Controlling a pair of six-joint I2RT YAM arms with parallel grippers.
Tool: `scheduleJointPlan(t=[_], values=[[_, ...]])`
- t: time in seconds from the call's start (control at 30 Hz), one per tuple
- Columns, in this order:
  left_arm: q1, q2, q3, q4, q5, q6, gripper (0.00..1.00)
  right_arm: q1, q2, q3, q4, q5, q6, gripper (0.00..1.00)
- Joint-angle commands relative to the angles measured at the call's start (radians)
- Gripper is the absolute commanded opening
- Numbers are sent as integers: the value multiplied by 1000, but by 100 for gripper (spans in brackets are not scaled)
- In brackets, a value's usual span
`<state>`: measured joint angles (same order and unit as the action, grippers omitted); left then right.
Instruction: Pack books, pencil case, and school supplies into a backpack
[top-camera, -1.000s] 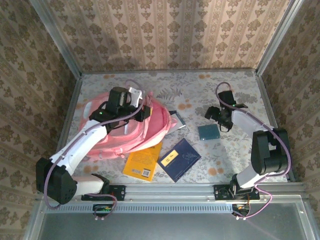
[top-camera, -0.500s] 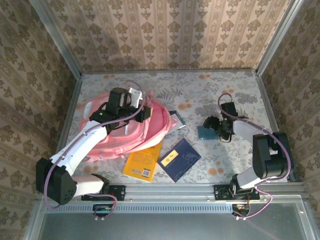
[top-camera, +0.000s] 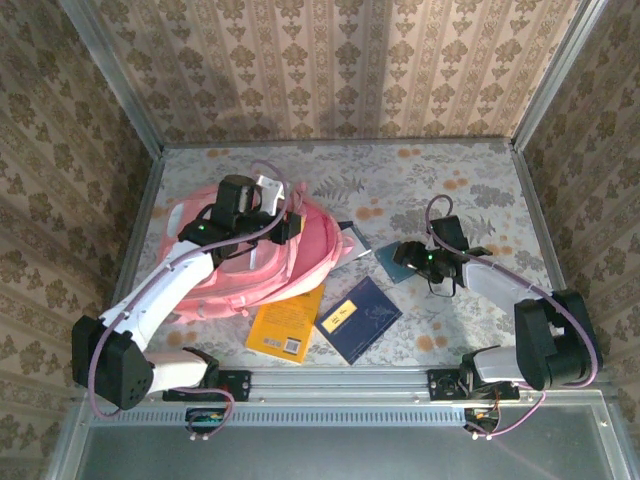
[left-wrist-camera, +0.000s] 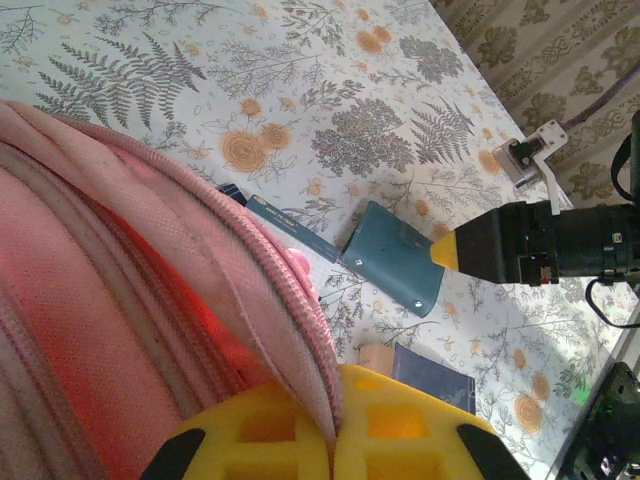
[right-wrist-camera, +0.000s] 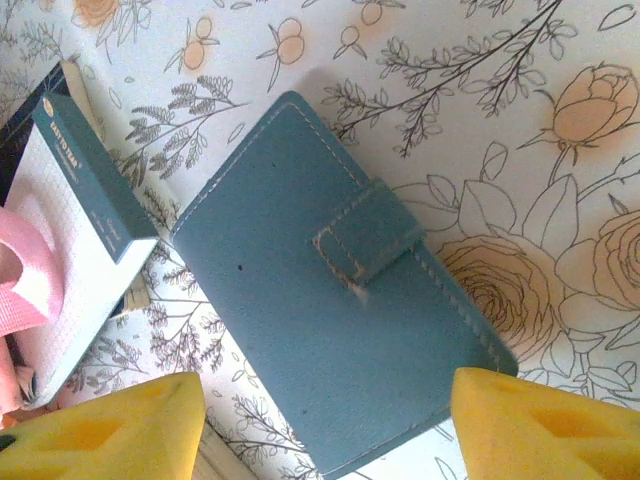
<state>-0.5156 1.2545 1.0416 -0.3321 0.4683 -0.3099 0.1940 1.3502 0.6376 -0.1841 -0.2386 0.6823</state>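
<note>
R gripper (right-wrist-camera: 330, 425) stood wide open astride the teal square (right-wrist-camera: 330, 290), centre frame, nothing held. Imo it needed to drop lower and close squarely. L gripper (left-wrist-camera: 335, 440) pinched backpack (left-wrist-camera: 120, 300) rim, bottom centre.

You're looking at the teal square (right-wrist-camera: 330, 290): matt, finely grained and leather-like, with pale stitching round its edge and strap. Your right fingers (right-wrist-camera: 100, 430) are matt yellow moulded plastic. The backpack (left-wrist-camera: 120, 300) is coarse pink woven cloth, ribbed along its zip tape. The surface (right-wrist-camera: 520, 120) is a smooth printed floral sheet. The yellow book (top-camera: 285, 325) has a smooth paper cover.
</note>
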Motion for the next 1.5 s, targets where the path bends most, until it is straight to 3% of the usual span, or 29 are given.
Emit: scheduleJointPlan(t=[0.0,0.17,0.3,0.4,0.7,0.83,1.03,1.47], values=[[-3,-19,7,66,59,23,0,-12,30,-20,63,18,26,65],[-3,-20,8,61,56,28,0,-28,47,-51,109,13,103,63],[-3,-24,6,61,50,28,0,-30,-124,-133,116,71,141,62],[-3,-23,8,62,56,25,0,-37,-162,-151,102,51,137,63],[-1,-29,5,59,50,29,0,-120,14,-128,229,-159,110,62],[0,-27,8,59,50,29,0,-141,105,-98,294,-290,62,57],[2,-24,7,63,57,27,0,-142,181,-57,300,-334,35,47],[6,-18,5,76,82,13,0,-115,310,30,405,-461,84,41]])
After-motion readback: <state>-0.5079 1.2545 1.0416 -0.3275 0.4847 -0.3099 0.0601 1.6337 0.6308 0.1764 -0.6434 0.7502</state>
